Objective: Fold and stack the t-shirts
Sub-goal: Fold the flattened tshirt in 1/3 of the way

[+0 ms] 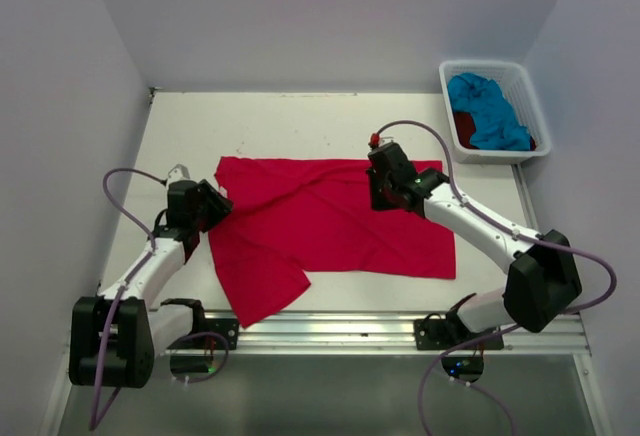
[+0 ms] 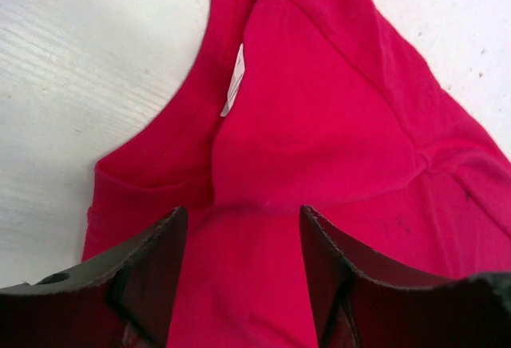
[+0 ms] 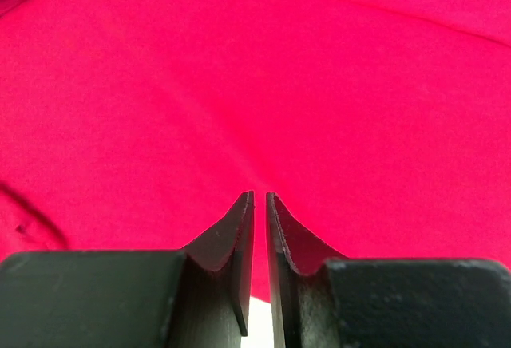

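The bright red-pink t-shirt lies spread on the white table, collar end to the left. My left gripper is open at that left edge. In the left wrist view it hovers over the cloth just below the collar and a white label. My right gripper is above the shirt, right of its middle. In the right wrist view its jaws stand a sliver apart, closed on nothing. The turquoise t-shirt and the dark red t-shirt lie crumpled in the basket.
The white plastic basket stands at the far right corner of the table. A metal rail runs along the near edge between the arm bases. Grey walls close in the left, back and right sides.
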